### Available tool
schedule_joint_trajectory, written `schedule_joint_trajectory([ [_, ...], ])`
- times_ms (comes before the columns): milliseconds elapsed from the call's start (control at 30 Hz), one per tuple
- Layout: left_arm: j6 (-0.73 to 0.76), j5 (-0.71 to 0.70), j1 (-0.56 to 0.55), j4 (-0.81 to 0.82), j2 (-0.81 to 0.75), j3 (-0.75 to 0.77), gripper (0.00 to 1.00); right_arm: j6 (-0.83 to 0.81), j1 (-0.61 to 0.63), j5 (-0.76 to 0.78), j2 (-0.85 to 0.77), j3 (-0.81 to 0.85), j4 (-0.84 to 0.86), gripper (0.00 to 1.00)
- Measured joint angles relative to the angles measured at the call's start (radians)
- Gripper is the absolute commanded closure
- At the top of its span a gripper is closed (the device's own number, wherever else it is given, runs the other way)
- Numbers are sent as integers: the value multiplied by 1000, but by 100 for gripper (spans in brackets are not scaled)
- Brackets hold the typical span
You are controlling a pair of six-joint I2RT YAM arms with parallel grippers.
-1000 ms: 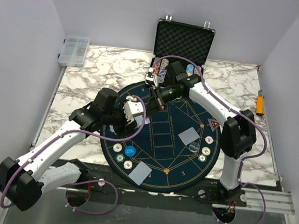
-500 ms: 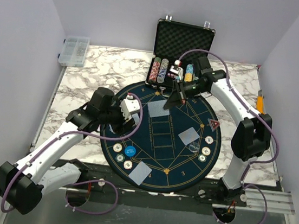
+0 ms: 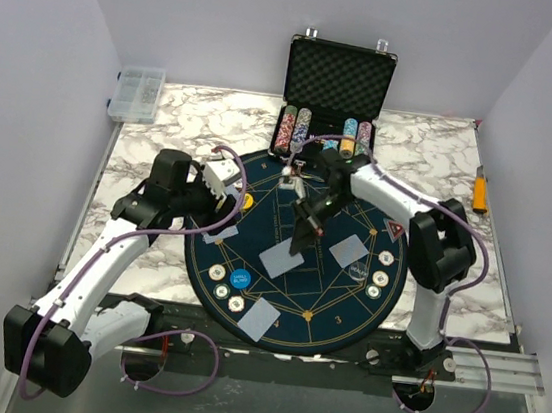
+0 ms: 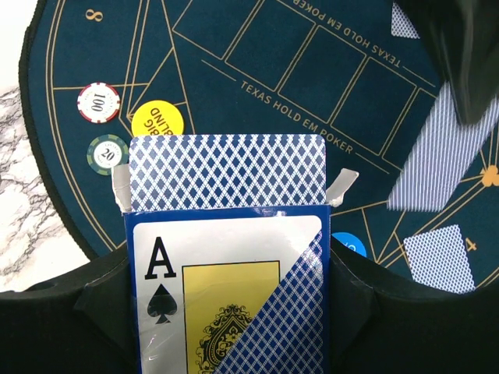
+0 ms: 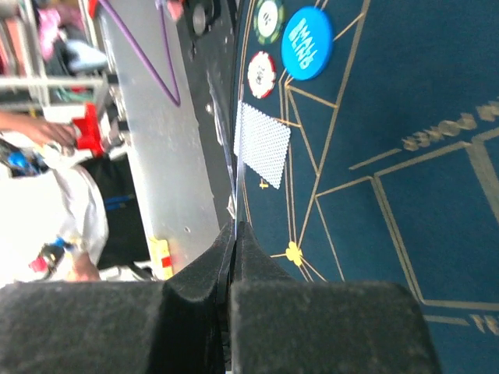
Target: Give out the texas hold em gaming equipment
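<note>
My left gripper [image 3: 221, 182] is shut on an open card box [image 4: 226, 257] with an ace of spades on it, held over the mat's left edge. My right gripper [image 3: 303, 232] is shut on one playing card [image 3: 279, 260], seen edge-on in the right wrist view [image 5: 234, 179], over the middle of the round blue mat [image 3: 308, 195]. Two cards lie on the mat, one at the right [image 3: 349, 248] and one at the front [image 3: 260, 317]. A yellow disc [image 3: 246, 201], a blue disc [image 3: 239, 281], a clear dealer disc [image 3: 357, 270] and rimmed chips [image 3: 380, 277] lie on the mat.
An open black case [image 3: 339, 73] with rows of chips [image 3: 321, 129] stands behind the mat. A clear compartment box [image 3: 137, 92] sits at the back left. A yellow-handled tool [image 3: 481, 188] lies at the right edge. A red triangle marker [image 3: 393, 229] is on the mat.
My right gripper has come from near the case down to the mat's middle with a card in it. My left arm has drawn back to the left with the card box.
</note>
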Motion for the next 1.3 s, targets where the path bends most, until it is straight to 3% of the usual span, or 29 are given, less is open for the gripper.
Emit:
schedule_joint_trajectory([
  [300,-43,7,38,5,0,6,100,30,304,114,2,-151,131,99],
  [833,-53,18,61,8,-61,0,100,64,363,106,158,-114,195,98],
  [1033,-51,20,62,7,-61,-10,100,96,367,113,191,-101,207,79],
  [1100,-50,21,62,7,-60,-10,100,111,370,122,194,-101,214,65],
  [1300,-46,24,62,7,-50,-10,100,159,379,159,191,-88,211,39],
])
